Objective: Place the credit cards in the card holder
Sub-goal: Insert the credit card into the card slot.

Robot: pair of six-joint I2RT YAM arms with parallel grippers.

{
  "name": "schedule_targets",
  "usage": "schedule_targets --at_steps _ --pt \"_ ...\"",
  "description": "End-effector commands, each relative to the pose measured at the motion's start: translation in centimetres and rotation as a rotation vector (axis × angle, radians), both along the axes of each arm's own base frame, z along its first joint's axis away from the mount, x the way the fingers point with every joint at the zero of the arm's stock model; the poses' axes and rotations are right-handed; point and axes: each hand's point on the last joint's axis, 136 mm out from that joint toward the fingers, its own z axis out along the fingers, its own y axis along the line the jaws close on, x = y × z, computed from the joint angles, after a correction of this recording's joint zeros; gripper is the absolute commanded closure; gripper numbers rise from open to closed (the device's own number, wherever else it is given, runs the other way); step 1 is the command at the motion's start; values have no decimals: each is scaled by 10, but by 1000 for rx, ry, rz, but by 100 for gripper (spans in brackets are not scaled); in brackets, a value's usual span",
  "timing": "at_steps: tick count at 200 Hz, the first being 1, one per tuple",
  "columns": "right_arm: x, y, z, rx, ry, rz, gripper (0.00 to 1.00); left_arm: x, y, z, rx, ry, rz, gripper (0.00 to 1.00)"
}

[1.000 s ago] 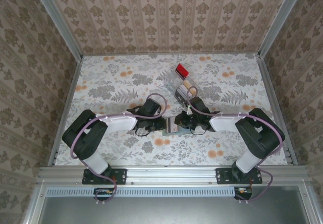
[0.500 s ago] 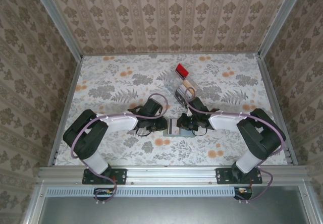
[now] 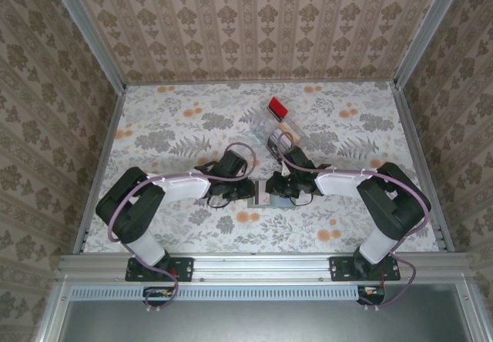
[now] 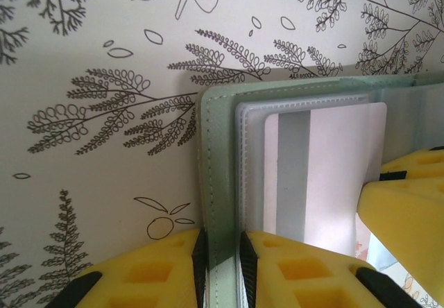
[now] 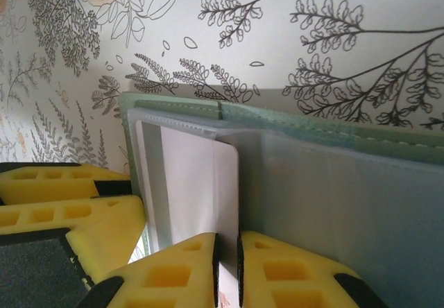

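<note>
Where the two arms meet at the near middle of the table (image 3: 177,126), you have the card holder (image 3: 264,194) lying between the grippers. From above it is little more than a small grey-green patch, largely covered by both wrists.

Left gripper (image 4: 222,245): clenched on the card holder's cover. The green stitched flap is pinched edge-on between its yellow pads (image 4: 149,277), and the flap's lower part runs out of the picture.

Right gripper (image 5: 227,252): slightly open around a thin pale edge that reads as the credit card (image 5: 194,183). You cannot tell whether the clear sleeve is between the fingers too, since the gap sits at the very bottom of the picture.

The card is pale with a grey stripe along one side. It lies over the holder's inner face, partly behind frosted clear plastic. How deep it sits in a slot cannot be made out. In the left wrist view its lower right corner is hidden by the right gripper's finger (image 4: 409,204). In the right wrist view its lower left is behind the left gripper's fingers (image 5: 69,204). The holder itself runs past the frame edge in both wrist views.

Farther back on the table, close to the right gripper, stands a clear tray (image 3: 282,135) with a red end piece (image 3: 277,110). Its contents are too small to identify.
</note>
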Motion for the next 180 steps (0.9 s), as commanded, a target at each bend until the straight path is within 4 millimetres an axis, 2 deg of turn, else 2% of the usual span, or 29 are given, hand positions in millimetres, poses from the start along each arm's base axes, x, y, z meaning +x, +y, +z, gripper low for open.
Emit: schedule_targets --at_steps 1,26,43,69,89,103,138,156,180 --pt "-1 22 26 72 -41 95 83 1 -6 9 -20 -27 -21 73" --pt "0 16 27 36 -58 101 89 3 -8 12 -34 -38 -24 68" --pt "0 21 24 54 -43 106 91 4 -8 13 -43 -49 -17 65" --pt "0 28 18 92 -11 102 90 4 -8 17 -57 -64 -14 61" --pt "1 26 18 80 -7 95 90 3 -5 16 -51 -60 -4 61" --pt "1 23 21 54 -13 100 85 3 -4 15 -46 -60 0 61" --pt "4 -9 40 -86 -62 63 71 6 7 19 -15 -81 34 59" --pt "9 -23 62 -165 -124 76 65 9 13 24 -11 -106 51 57" --pt "27 -46 93 -319 -229 65 64 13 17 35 -25 -140 66 51"
